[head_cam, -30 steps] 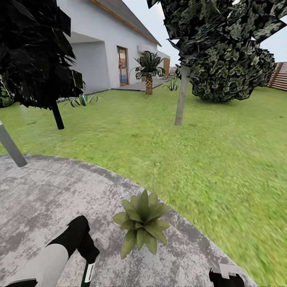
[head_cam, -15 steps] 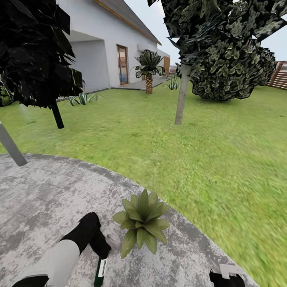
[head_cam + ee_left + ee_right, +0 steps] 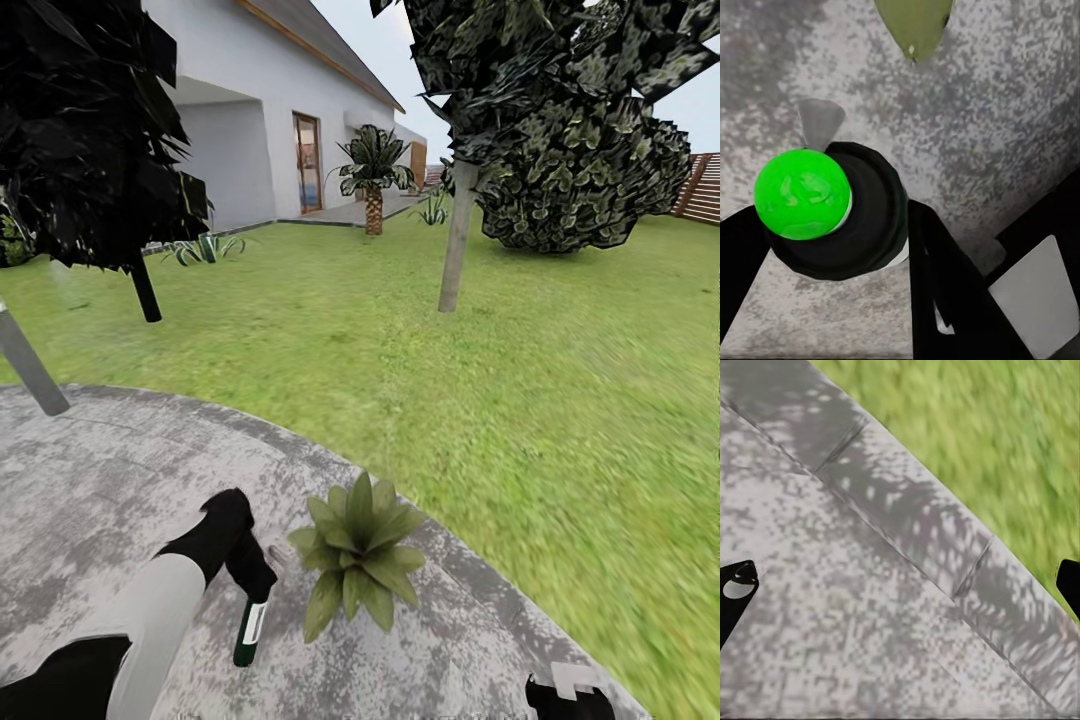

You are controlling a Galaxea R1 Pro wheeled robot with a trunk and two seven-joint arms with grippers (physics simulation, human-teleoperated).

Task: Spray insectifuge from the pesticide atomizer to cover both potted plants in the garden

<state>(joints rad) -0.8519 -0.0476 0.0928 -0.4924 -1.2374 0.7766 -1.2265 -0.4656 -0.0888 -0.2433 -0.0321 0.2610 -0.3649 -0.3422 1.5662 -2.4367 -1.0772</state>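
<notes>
Lawn (image 3: 560, 400): green grass filling the middle and right of the head view, running from the paving's curved edge back to the house. House (image 3: 260, 110): white-walled, far left, with a glazed door facing the lawn. Paved patio (image 3: 90, 480): mottled grey, rounded border of stone blocks, occupying the near left; the same paving and border, with grass beyond, show under the right wrist camera. Large dark bush (image 3: 580, 190): far right, with a slatted brown fence (image 3: 700, 185) behind it at the right edge. Pale tree trunk (image 3: 457, 245): upright on the lawn, centre, dark foliage overhead. Dark-leaved tree (image 3: 90, 130): far left, thin black stem. Palm (image 3: 373, 175): far centre beside the house. Potted plant (image 3: 358, 555): low rosette of pointed green leaves, near centre on the patio close to its border; pot hidden beneath the leaves. Left gripper (image 3: 250, 580): black, on a white-sleeved arm entering from the near left, clamped on the pesticide atomizer (image 3: 248, 632), which hangs from it just left of the plant, dark green bottle with a white label mark. In the left wrist view the atomizer (image 3: 832, 214) sits between the black fingers, its top rendered bright green, one leaf tip of the plant beyond it. Right gripper (image 3: 900, 585): two black fingertips set wide apart above bare paving.
</notes>
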